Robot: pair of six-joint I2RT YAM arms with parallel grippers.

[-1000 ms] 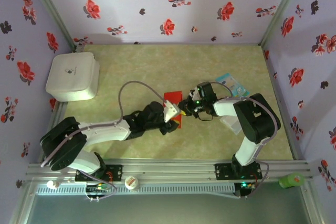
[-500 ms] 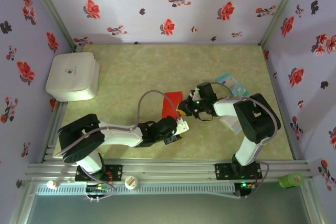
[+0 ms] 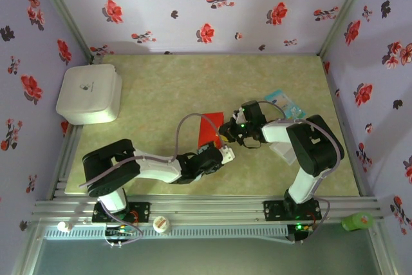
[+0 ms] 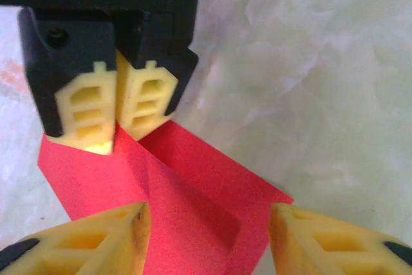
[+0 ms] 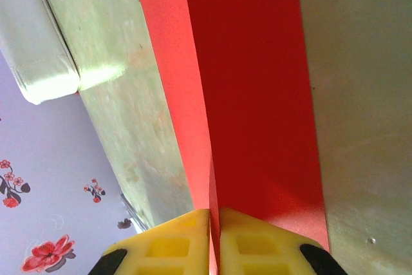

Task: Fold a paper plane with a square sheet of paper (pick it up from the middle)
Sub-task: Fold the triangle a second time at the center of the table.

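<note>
At mid-table, the right gripper pinches the red paper; left gripper gapes.

Lilac walls with red and dark flower print on three sides, metal posts in back corners. Table pale green, marbled, evenly lit. White box at upper left. Aluminium rail along the bottom edge; green object lower right, white cap lower left.

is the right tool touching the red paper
Touching. In the right wrist view, the right tool is pinched shut on a raised fold of the red paper.
</note>
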